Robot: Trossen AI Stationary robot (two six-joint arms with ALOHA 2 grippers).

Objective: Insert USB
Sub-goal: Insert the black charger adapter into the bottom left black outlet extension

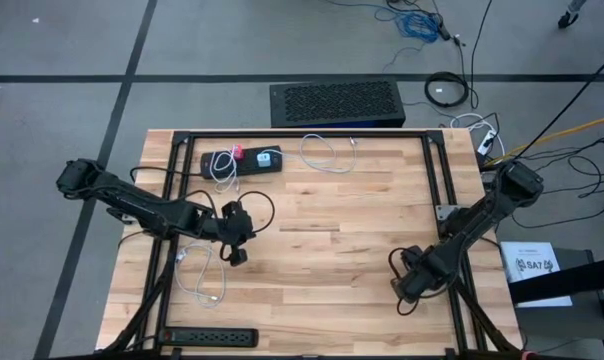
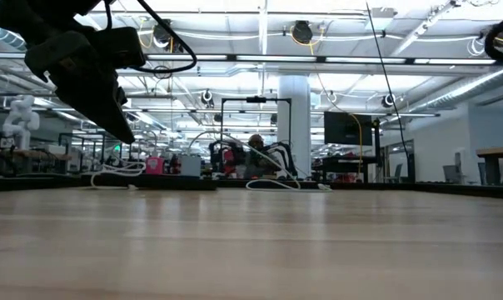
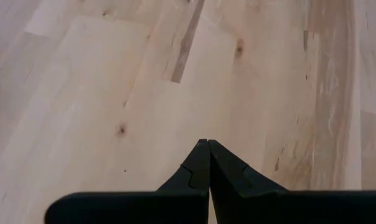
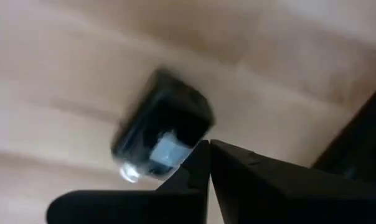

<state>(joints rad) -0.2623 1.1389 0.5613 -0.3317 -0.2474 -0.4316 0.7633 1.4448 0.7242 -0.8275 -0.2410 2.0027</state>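
The wooden bench (image 1: 362, 230) carries everything, with a black frame (image 1: 312, 134) running along its far edge and down both sides. A long black power strip (image 1: 214, 339) lies at the near edge toward the left corner. A shorter black strip (image 1: 244, 161) lies near the far edge, left of middle, with a pink plug (image 1: 236, 152) and a white charger (image 1: 265, 158) on it. A white cable (image 1: 326, 155) is looped just to its right, and another white cable (image 1: 197, 270) lies coiled near the left edge. The left hand (image 1: 238, 256) hangs over the left half of the bench, its fingers (image 3: 199, 163) pressed together and holding nothing. The right hand (image 1: 403, 300) is low near the right near corner, its fingers (image 4: 203, 163) closed tip to tip on nothing. Just beyond those tips, in the right wrist view, lies the USB (image 4: 163, 127): a small, dark, rounded block with a pale square on its face and a bright spot at one end, blurred, flat on the wood.
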